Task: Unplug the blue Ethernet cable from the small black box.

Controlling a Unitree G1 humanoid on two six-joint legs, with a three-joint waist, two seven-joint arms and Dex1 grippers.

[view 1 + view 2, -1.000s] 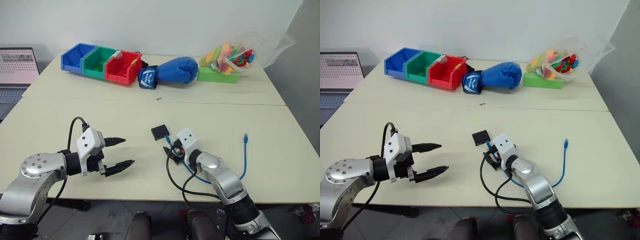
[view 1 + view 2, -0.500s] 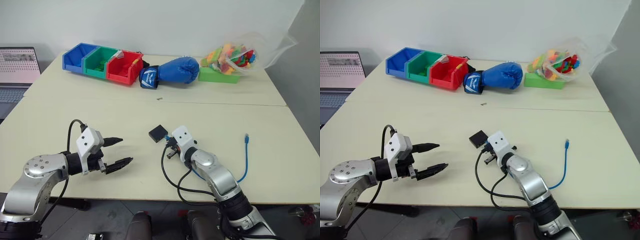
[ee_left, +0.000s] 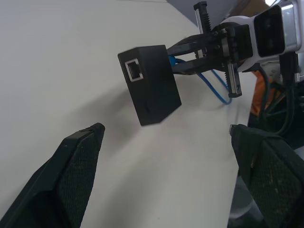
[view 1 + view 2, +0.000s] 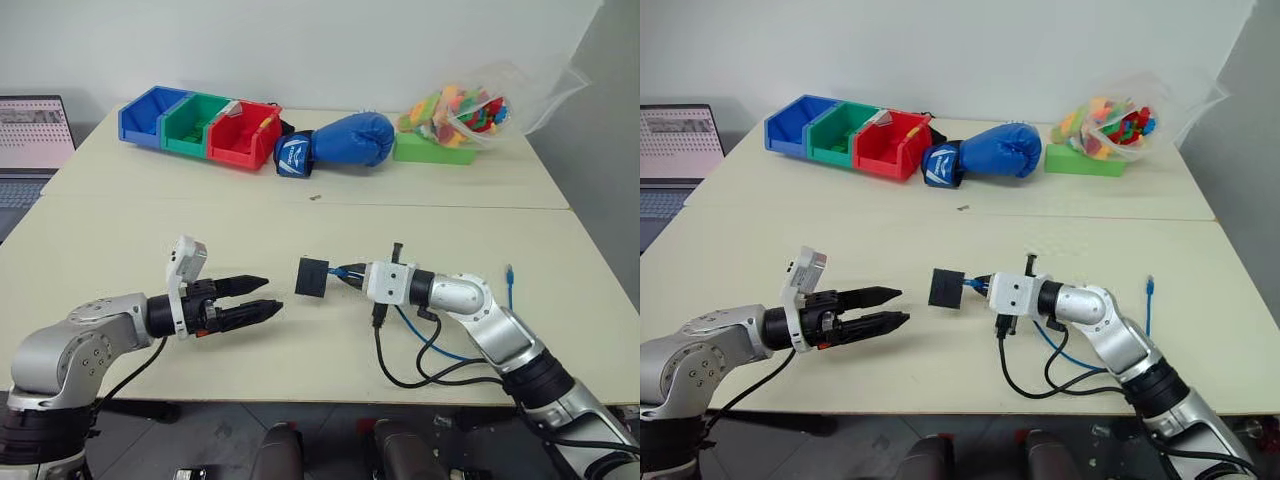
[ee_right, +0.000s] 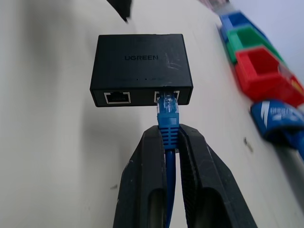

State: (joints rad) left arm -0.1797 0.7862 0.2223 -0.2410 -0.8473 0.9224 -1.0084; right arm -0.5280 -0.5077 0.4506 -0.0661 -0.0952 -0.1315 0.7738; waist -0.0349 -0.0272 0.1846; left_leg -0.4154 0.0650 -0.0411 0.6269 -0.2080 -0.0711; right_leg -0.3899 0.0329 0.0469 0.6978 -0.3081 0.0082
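The small black box point(image 4: 311, 276) hangs just above the table, carried by the plug of the blue Ethernet cable point(image 5: 168, 118) seated in one of its three ports. My right gripper point(image 4: 352, 273) is shut on the cable right behind that plug and points left. The rest of the cable point(image 4: 1060, 352) loops over the table to its free plug point(image 4: 510, 272). To the left of the box my left gripper point(image 4: 262, 295) is open, its fingertips point(image 3: 90, 137) aimed at the box and a short gap away from it.
Blue, green and red bins point(image 4: 200, 125), a blue boxing glove point(image 4: 345, 140) and a bag of coloured toys point(image 4: 460, 105) on a green block line the far table. A laptop point(image 4: 35, 130) sits at the far left. Black arm cables point(image 4: 400, 370) hang over the front edge.
My right gripper shut on the blue cable, rolled to point left and rose, lifting the box off the table. The left gripper rolled and edged toward the box.
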